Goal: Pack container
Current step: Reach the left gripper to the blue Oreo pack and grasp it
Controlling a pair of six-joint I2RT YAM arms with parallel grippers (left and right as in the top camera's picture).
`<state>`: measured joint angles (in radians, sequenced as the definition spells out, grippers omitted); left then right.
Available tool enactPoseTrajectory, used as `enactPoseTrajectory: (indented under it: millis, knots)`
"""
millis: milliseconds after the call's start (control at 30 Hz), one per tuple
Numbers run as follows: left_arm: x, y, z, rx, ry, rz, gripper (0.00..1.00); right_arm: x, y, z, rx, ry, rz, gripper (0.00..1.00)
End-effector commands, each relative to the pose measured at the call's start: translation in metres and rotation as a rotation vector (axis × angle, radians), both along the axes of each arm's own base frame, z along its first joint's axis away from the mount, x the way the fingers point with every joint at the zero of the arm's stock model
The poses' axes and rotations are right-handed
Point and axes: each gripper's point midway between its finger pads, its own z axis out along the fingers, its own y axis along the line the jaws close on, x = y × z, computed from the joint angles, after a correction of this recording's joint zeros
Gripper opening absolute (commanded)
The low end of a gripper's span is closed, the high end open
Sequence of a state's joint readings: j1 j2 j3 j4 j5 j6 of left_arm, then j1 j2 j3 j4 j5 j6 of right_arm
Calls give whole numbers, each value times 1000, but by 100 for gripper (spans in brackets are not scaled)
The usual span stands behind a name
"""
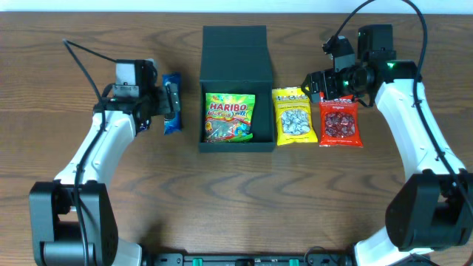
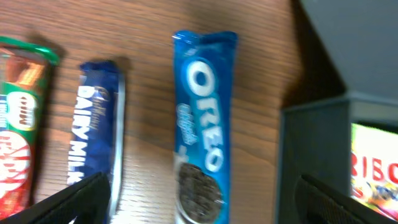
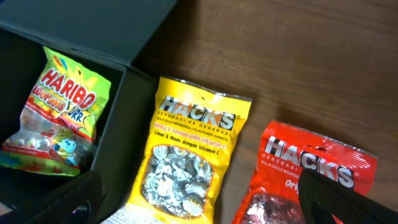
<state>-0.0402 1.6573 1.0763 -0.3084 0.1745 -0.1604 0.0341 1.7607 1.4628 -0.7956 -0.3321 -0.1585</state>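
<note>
Fingers [image 2: 73, 200] of matte black plastic on the left gripper [image 1: 165, 99] stand wide apart, holding nothing, over the packets left of the dark teal-green matte cardboard container [image 1: 236, 146]. Between those 2 fingers, in the left wrist view, lies a long glossy blue Oreo biscuit sleeve [image 2: 203, 118] with a crimped end. It is the packet nearest the container's left wall and does not touch it. Further left of the container lie a navy foil Dairy Milk bar [image 2: 99, 134] and then a red KitKat wrapper with a green end [image 2: 17, 134]. All 3 lie flat and parallel on the brown wood-grain table [image 1: 236, 214].

The right gripper [image 1: 326, 84], also black, is spread open and empty over the far ends of the 2 pouches right of the container. Just beside the container's right wall rests a crinkly yellow Hacks sweet bag [image 3: 189, 155] with a clear window showing wrapped sweets. Just beside that, further right, sits a red Hacks bag [image 3: 305, 180] of the same flat pillow shape.

The container stands mid-table, roughly square, with thin straight walls and sharp corners. Inside lies a shiny green-and-yellow Haribo gummy bag [image 1: 230, 117], covering much of the floor. Beyond it, the hinged flap lid [image 1: 234, 46] is folded back open on the container's far side.
</note>
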Motion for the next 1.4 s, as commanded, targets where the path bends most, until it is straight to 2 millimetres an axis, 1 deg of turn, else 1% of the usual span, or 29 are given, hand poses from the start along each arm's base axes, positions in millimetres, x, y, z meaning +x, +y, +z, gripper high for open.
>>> enactPoseTrajectory:
  millis: [0,167,200,300,400,433,467,567,667,767,867,933,1000,1133,1167,1200,1267,1367]
  knots:
    - [8,7,-15,14,27,29,95,-2,-3,-7,-5,23,-5,99]
    - [9,5,-41,13,74,21,95,-2,-3,-7,6,31,-27,99]
    - [8,5,-50,14,94,20,95,-2,-3,-7,6,31,-27,99]
    - [7,4,-62,10,119,18,96,-2,-3,-7,6,31,-27,99]
    - [9,0,-69,-8,123,6,100,-2,-3,-7,6,30,-27,99]
    - [9,-2,-71,-16,123,1,92,-1,-3,-7,6,30,-27,99]
    - [10,-4,-72,-23,123,-4,89,-1,-3,-7,6,30,-27,99]
    - [12,-7,-77,-20,122,-12,87,-1,-5,-8,-4,29,-32,99]
    - [13,-9,-79,-19,120,-17,82,-1,-5,-8,-4,29,-32,99]
    - [11,-10,-84,-19,135,-20,78,-1,-5,-8,-4,28,-32,99]
    - [10,-11,-87,-20,144,-20,76,-1,-5,-8,-4,27,-32,99]
    - [9,-11,-88,-19,145,-21,72,0,-5,-7,-4,25,-32,99]
    - [9,-11,-88,-20,148,-19,65,0,-5,-7,-4,22,-32,99]
    - [8,-13,-88,-47,156,10,45,1,-6,-7,-11,22,-36,99]
    - [8,-13,-88,-51,157,14,39,1,-7,-8,-19,21,-41,99]
    - [8,-13,-88,-52,158,16,36,1,-10,-9,-32,23,-53,99]
    - [8,-13,-88,-52,161,16,34,3,-19,-11,-64,29,-101,99]
    - [7,-13,-87,-52,164,16,31,2,-37,-15,-124,47,-192,99]
